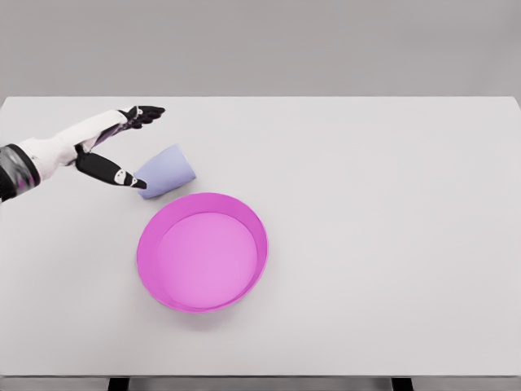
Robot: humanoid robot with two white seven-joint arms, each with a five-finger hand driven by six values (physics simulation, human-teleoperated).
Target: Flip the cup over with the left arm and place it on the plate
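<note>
Here, a robot's left hand (122, 147) reaches for a cup (168, 171) on a white table (391, 228).
Left of the cup, the fingers are spread, the thumb tip at its side, gripping nothing. The pale blue cup lies tilted, just above and left of the pink plate (202, 252).

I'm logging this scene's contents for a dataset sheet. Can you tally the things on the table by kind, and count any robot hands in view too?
Pale lavender-blue cup, lying on its side: 1
Round magenta plate with a raised rim: 1
White-and-black left robot hand, fingers spread beside the cup: 1
Total: 3, all over the white table.
</note>
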